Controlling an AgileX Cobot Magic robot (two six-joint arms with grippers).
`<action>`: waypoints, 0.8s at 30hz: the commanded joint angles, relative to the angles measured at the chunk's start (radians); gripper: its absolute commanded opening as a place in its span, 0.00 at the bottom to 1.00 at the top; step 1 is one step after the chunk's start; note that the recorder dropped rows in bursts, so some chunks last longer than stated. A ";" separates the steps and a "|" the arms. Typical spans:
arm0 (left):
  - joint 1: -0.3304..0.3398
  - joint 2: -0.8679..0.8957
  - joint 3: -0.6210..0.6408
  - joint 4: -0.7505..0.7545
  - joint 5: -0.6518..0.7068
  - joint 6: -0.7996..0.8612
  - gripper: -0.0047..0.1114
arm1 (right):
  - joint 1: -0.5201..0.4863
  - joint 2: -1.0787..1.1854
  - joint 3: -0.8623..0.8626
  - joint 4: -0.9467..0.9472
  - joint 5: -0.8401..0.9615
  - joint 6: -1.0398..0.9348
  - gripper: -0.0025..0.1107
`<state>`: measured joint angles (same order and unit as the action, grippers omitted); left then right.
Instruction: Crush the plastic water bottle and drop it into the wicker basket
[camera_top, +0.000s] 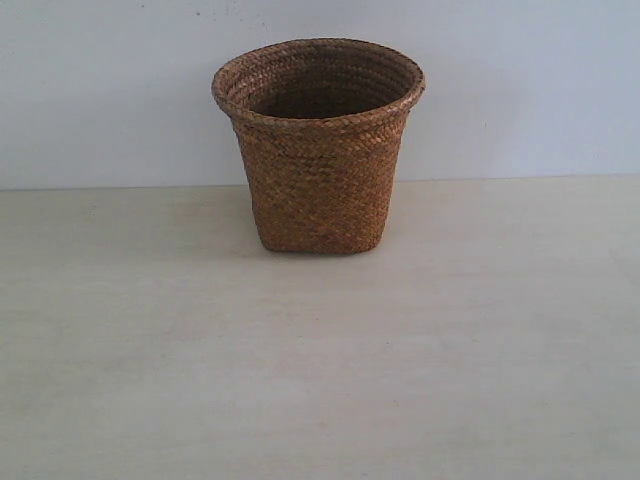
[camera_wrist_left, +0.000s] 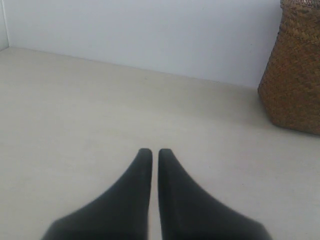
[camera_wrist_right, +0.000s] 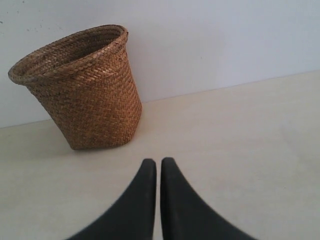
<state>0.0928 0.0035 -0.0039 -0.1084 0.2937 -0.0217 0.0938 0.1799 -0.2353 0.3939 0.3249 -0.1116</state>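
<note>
A pale, matte bench (camera_top: 320, 400) meets a plain white wall (camera_top: 100, 80). Toward the back stands the round brown woven wicker basket (camera_top: 320, 150), upright. The plastic water bottle shows in no view; whether it lies inside the basket cannot be told. The left arm's fingers (camera_wrist_left: 140, 175) and the right arm's fingers (camera_wrist_right: 142, 185) are pressed together, holding nothing. Locating the bottle should come first, then spreading the fingers before any approach.

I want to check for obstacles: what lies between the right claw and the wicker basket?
Nothing. The right wrist view shows only bare table between the shut right claw and the wicker basket.
</note>
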 joint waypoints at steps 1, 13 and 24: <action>0.003 -0.004 0.004 -0.007 0.003 0.008 0.07 | -0.005 -0.008 0.004 -0.044 0.008 0.001 0.02; 0.003 -0.004 0.004 -0.007 0.003 0.010 0.07 | -0.005 -0.015 0.066 -0.046 -0.002 0.061 0.02; 0.003 -0.004 0.004 -0.007 0.003 0.015 0.07 | -0.101 -0.104 0.073 -0.288 0.060 0.032 0.02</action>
<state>0.0928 0.0035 -0.0039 -0.1084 0.2937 -0.0140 0.0087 0.1047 -0.1680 0.1631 0.3513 -0.0705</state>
